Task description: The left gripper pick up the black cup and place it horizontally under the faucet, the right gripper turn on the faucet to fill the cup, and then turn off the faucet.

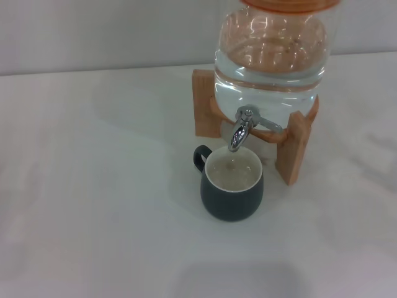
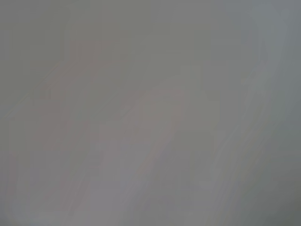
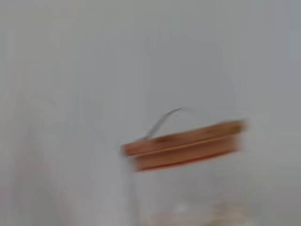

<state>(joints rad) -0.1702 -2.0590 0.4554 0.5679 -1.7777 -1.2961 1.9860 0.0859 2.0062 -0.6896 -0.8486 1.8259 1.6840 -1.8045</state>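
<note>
Oddly, neither arm shows anywhere in the head view, so I cannot tell how the left gripper or the right gripper is posed, or whether either holds anything. The left wrist view is only a grey blur with nothing to make out.

The small rounded charcoal cup with the cream inside stands upright just right of the frame's centre on the white table, its mouth directly below the spout of the shiny chrome faucet. Its dark loop handle points toward the upper left. Nothing touches it.

The faucet juts from the clear glass water jar at the upper right, which rests on a light wooden stand.

The right wrist view shows a blurred wooden lid in the lower middle of its frame.
</note>
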